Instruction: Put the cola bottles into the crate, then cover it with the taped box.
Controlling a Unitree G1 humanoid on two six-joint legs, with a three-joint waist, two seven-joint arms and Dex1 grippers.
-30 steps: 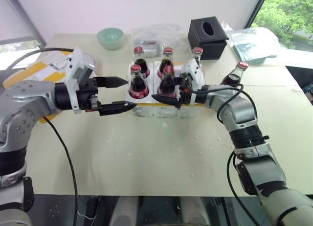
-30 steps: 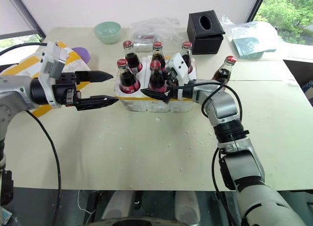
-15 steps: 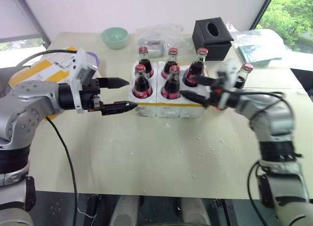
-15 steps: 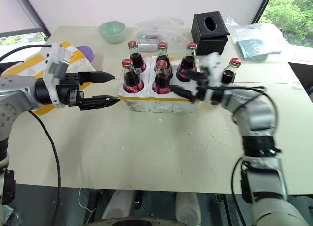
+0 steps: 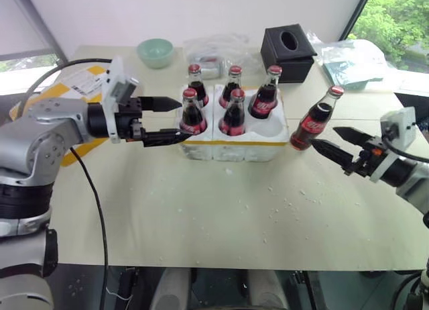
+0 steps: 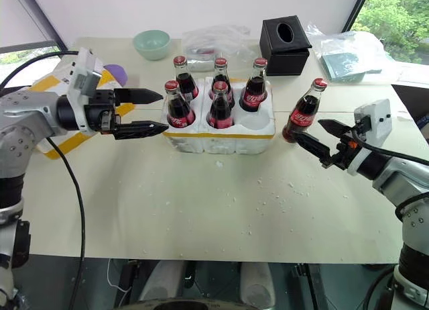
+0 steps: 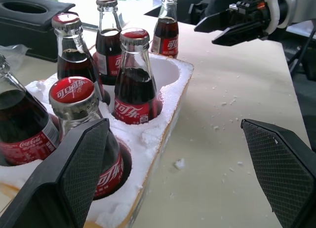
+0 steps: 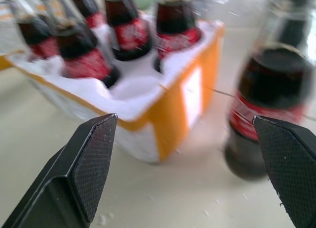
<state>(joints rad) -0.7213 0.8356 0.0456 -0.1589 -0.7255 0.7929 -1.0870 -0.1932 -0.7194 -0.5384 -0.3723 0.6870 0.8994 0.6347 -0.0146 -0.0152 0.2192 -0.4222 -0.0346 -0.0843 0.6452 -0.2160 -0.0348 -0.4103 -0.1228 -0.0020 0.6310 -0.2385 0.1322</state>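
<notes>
A pale beige table [image 5: 201,216] fills most of the left eye view, speckled with small white styrofoam crumbs in front of the crate. Behind it stands a plain white wall, and in the upper right corner a window shows green trees. Along the table's far edge sit a mint green bowl [image 5: 155,52], a crumpled clear plastic bag [image 5: 213,52], and a black tissue box [image 5: 288,53]; more clear plastic and something teal lie at the upper right.

The crate [image 5: 231,139] sits just above the centre of the frame, a low white styrofoam tray with a yellow band along its top edge. Five cola bottles stand in its wells, dark with red caps and red labels; the front right well [image 5: 268,127] is bare. The sixth bottle [image 5: 315,118] stands upright on the table just right of the crate, apart from it.

The taped box [image 5: 64,115] lies at the left edge, white with broad yellow bands and a shipping label, mostly behind the left arm.

The left gripper [image 5: 163,120] hangs at the crate's left end, fingers spread wide and holding nothing, close to the front left bottle [image 5: 191,112]. The right gripper [image 5: 335,142] hovers at the right, fingers also wide apart and empty, tips just right of the loose bottle.
</notes>
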